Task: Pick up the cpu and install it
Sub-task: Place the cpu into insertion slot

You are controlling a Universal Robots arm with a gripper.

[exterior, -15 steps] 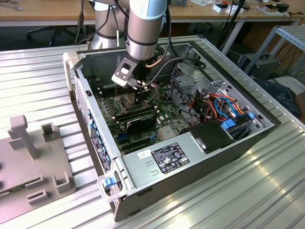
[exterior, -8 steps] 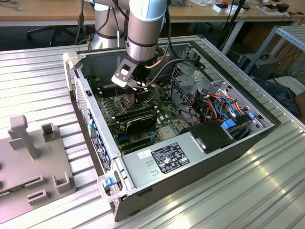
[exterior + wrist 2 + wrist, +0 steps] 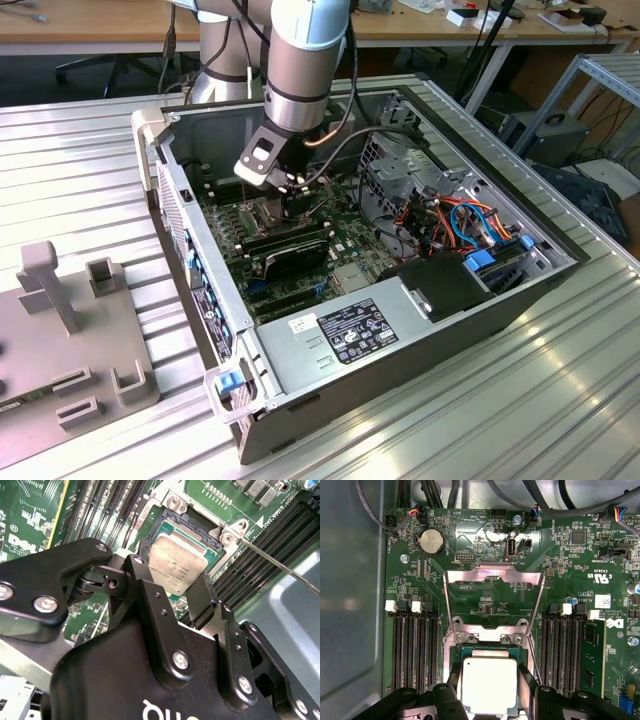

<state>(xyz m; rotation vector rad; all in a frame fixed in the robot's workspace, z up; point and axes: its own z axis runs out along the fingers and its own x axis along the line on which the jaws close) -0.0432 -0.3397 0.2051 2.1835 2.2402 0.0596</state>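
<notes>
The cpu (image 3: 489, 684) (image 3: 176, 564), a flat square chip with a dull silver top on a green base, sits between my gripper's black fingers in both wrist views. It is level with the open socket (image 3: 515, 652) (image 3: 197, 527), in it or just above it; I cannot tell which. My gripper (image 3: 490, 687) (image 3: 170, 580) looks shut on the chip's two opposite edges. The socket's hinged metal frame (image 3: 492, 575) is raised open. In the exterior view my gripper (image 3: 297, 205) reaches down inside the computer case (image 3: 420, 340).
Rows of memory slots (image 3: 415, 650) flank the socket, and one stick (image 3: 592, 655) is seated. A thin socket lever (image 3: 280, 565) lies close by. The case also holds a black card (image 3: 290, 250), a power supply (image 3: 345, 330) and cable bundles (image 3: 450, 215). A grey fixture (image 3: 60, 330) stands outside.
</notes>
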